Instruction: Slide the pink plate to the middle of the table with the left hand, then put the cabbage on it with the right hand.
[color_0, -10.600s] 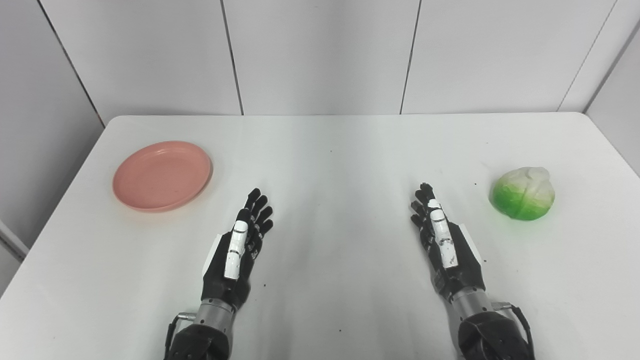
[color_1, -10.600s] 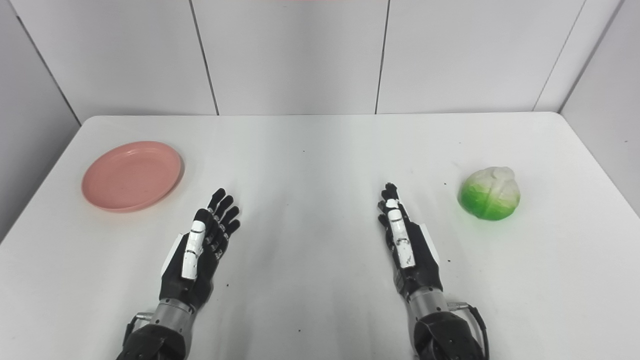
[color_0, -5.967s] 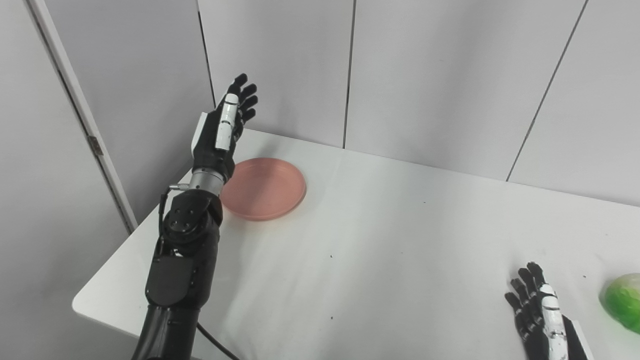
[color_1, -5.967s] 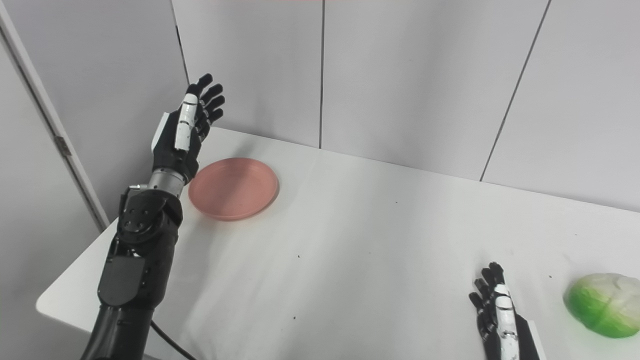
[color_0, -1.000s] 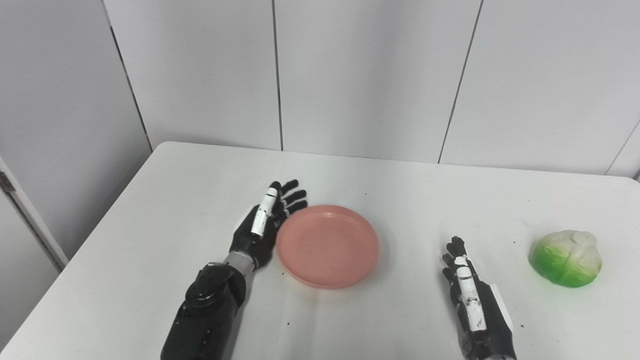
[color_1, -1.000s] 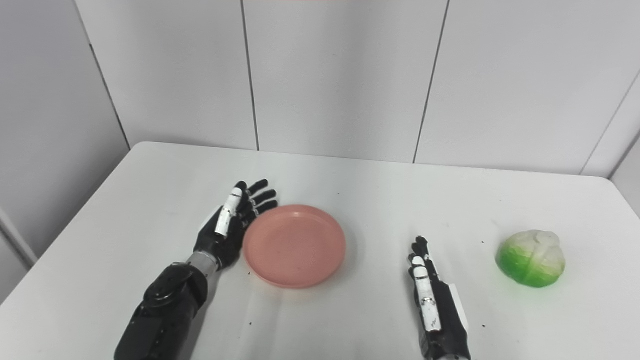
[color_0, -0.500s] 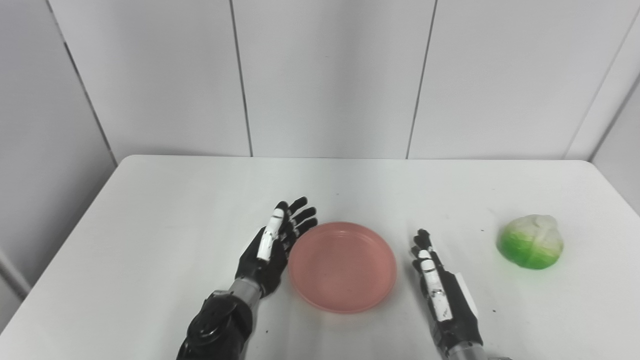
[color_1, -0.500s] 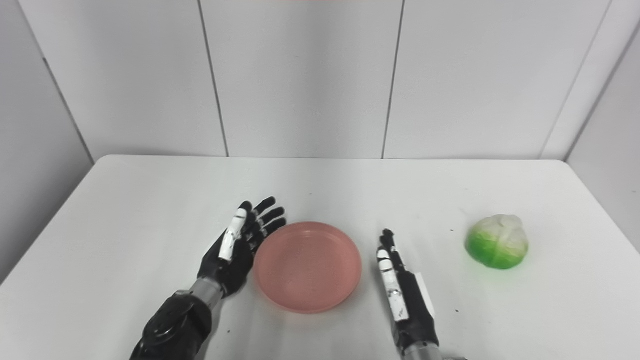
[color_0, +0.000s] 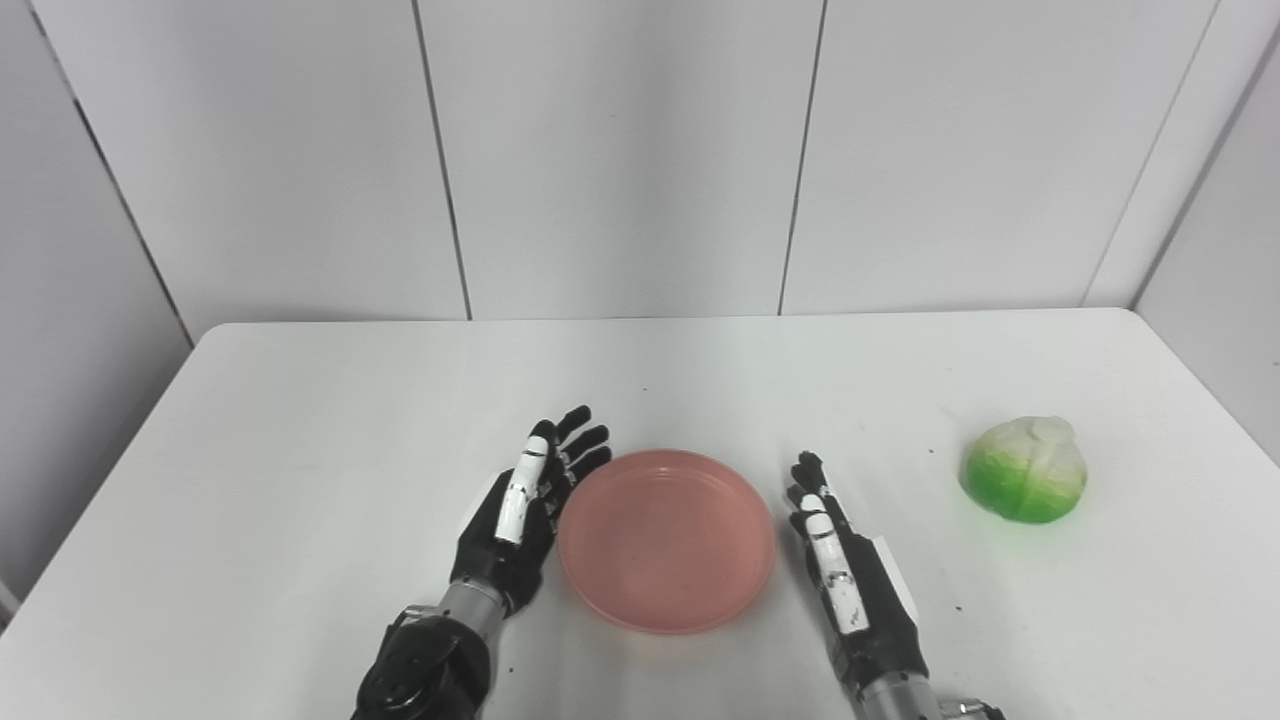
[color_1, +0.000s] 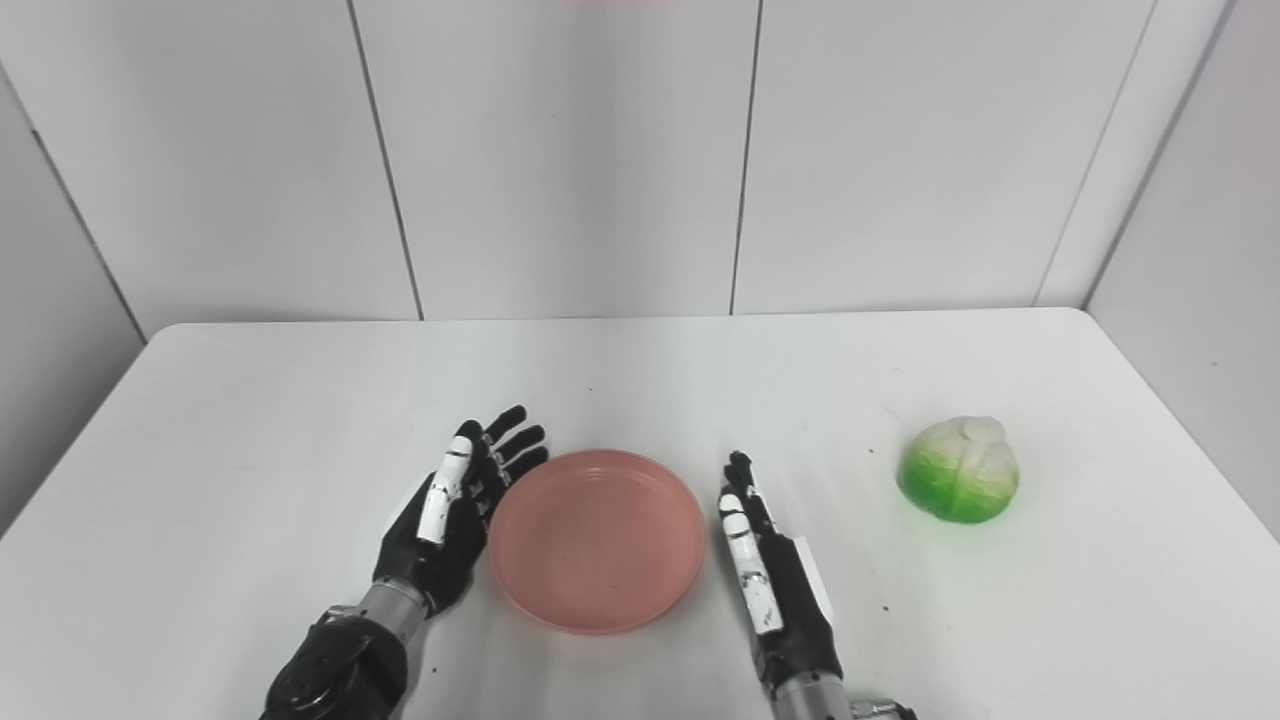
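Note:
The pink plate (color_0: 667, 539) lies flat near the middle of the white table (color_0: 300, 420), toward its front edge. My left hand (color_0: 524, 510) stands on edge against the plate's left rim, open, fingers spread and pointing away. My right hand (color_0: 845, 580) rests open just right of the plate, a small gap between it and the rim, holding nothing. The cabbage (color_0: 1026, 483), green below and white on top, sits alone at the right of the table, well clear of both hands.
Grey panelled walls (color_0: 620, 150) rise behind the table's far edge and along its right side. The table's left edge (color_0: 90, 490) has a grey wall along it too. Small dark specks dot the tabletop.
The camera has swung to face the table squarely. The plate has slid a little further right with my left hand at its rim. My right hand now lies closer to the plate.

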